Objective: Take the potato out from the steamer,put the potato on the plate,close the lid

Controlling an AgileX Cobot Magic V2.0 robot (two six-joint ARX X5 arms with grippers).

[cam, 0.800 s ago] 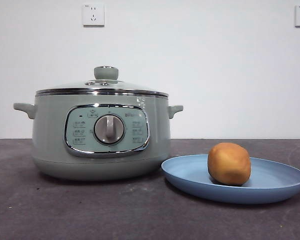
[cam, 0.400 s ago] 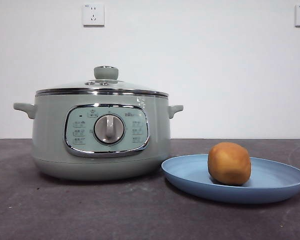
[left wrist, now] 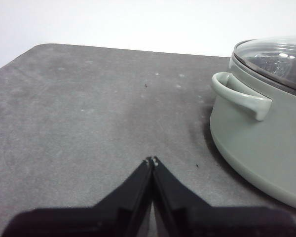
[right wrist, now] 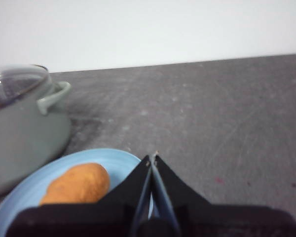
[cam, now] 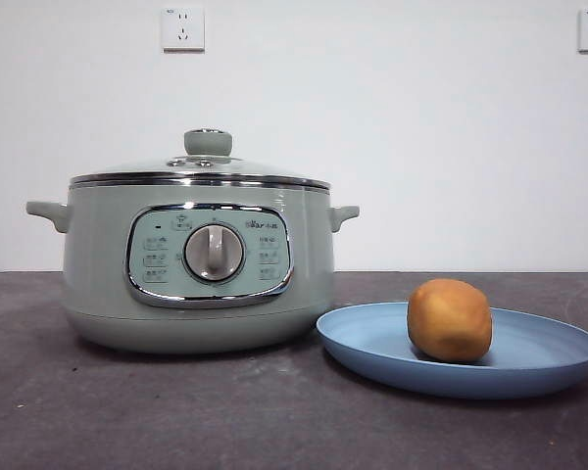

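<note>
1. While the front view holds no arm, the dial and control panel of the steamer (cam: pixel 198 269) are seen only there, with the lid (cam: pixel 200 171) seated on its rim.
2. Potato (cam: pixel 449 320) is seen resting on the plate (cam: pixel 529 367), beside the steamer on the table (cam: pixel 176 421).
3. Right gripper (right wrist: pixel 152 159): fingers pressed together, empty; potato lies just beside them, long axis roughly level.
4. Left gripper (left wrist: pixel 151 161): fingers pressed together, over bare table near a steamer handle.

Golden-brown potato (cam: pixel 449 320) lies on blue plate (cam: pixel 372 343); lid (cam: pixel 201 168) closes steamer (cam: pixel 98 274).
</note>
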